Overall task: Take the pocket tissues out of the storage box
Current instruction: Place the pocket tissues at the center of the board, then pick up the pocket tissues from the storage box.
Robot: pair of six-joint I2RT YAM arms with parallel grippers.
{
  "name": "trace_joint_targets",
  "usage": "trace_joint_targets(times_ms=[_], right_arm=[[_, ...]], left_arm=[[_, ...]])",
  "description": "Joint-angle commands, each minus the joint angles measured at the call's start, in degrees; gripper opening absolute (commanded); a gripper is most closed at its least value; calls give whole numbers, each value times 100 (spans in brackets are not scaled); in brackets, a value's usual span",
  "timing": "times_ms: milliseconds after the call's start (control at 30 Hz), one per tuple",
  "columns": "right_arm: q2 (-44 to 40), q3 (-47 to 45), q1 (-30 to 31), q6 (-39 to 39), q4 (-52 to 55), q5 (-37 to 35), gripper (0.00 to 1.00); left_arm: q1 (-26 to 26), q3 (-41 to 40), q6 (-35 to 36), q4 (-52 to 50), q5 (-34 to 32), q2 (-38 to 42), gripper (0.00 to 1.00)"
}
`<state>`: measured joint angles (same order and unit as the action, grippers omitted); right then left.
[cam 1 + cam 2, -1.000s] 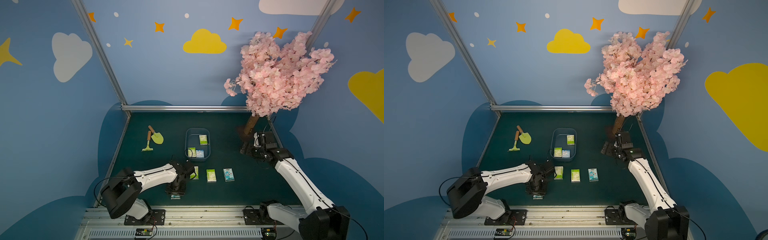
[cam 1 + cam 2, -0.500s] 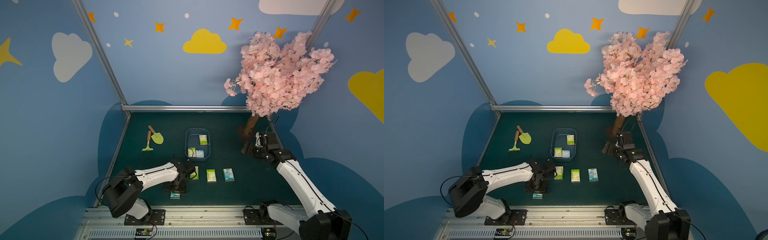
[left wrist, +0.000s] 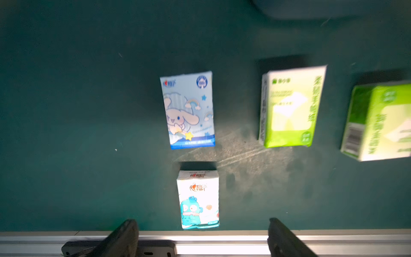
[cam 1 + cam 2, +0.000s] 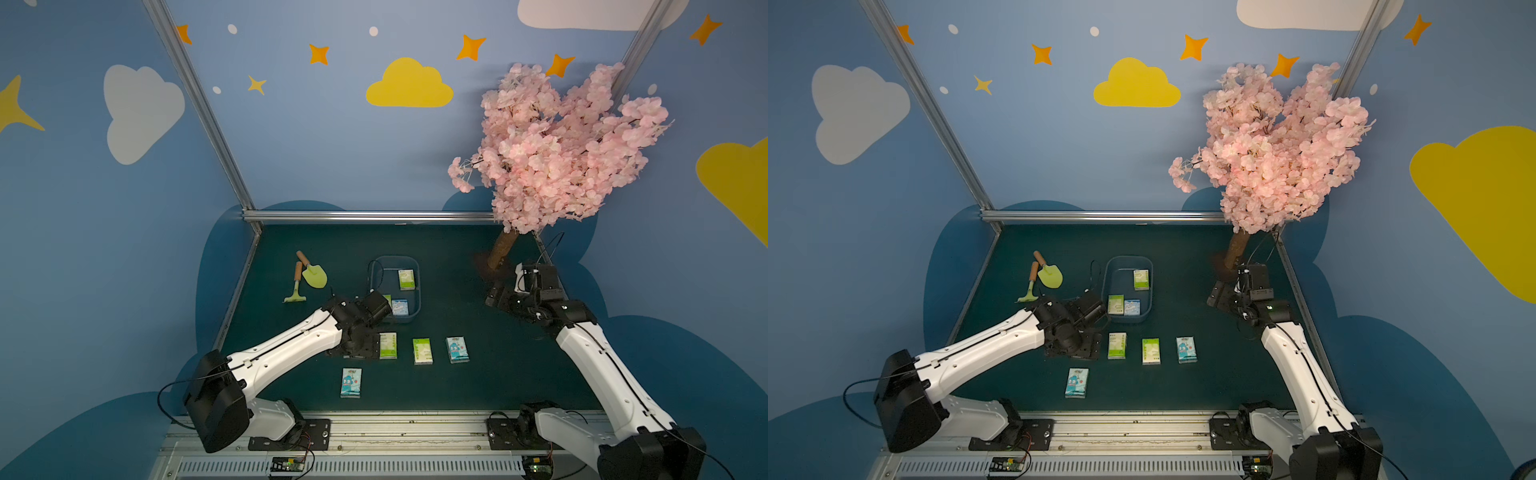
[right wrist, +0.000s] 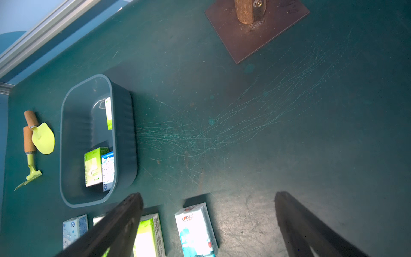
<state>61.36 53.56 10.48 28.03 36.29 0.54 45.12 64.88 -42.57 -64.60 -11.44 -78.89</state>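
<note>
shovel [image 4: 314, 275] and rake [image 4: 296, 286] beside storage box [image 4: 395, 257], blossom tree [image 4: 557, 153] near right gripper [image 5: 209, 195]

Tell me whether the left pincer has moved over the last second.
Yes: in a top view the left pincer has shifted away from the front rail, toward the storage box.

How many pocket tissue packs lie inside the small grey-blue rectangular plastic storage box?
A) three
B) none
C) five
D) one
A: in a top view, the grey-blue plastic storage box holds one lime green pack at its far end. At its near end a second lime green pack lies beside a light blue pack.
</note>
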Motion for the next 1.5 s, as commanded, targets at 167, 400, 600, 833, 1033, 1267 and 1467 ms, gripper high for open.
trace_joint_targets(times_ms=[167, 400, 600, 833, 1033, 1267, 1467], right_arm=[[-390, -3, -72, -69, 191, -43, 98], [-723, -113, -140, -61, 347, -97, 98], [-987, -179, -205, -18, 473, -111, 98], [-1200, -223, -248, 27, 596, -97, 98], [-1333, -265, -280, 82, 659, -60, 98], [-1442, -289, -318, 106, 712, -97, 98], [-1482, -276, -372, 54, 747, -134, 98]], left_arm=[[-694, 960, 774, 536, 203, -438, 90], [-933, 1888, 1110, 851, 472, -1394, 87], [-1263, 2467, 1017, 1511, 1232, -2150, 80], [-1436, 3634, 1093, 1496, 1771, -3364, 74], [-1445, 4601, 1138, 1380, 1618, -4333, 72], [-1444, 5692, 1120, 1150, 1479, -5354, 67], [-1445, 6419, 1188, 917, 1548, -6006, 67]])
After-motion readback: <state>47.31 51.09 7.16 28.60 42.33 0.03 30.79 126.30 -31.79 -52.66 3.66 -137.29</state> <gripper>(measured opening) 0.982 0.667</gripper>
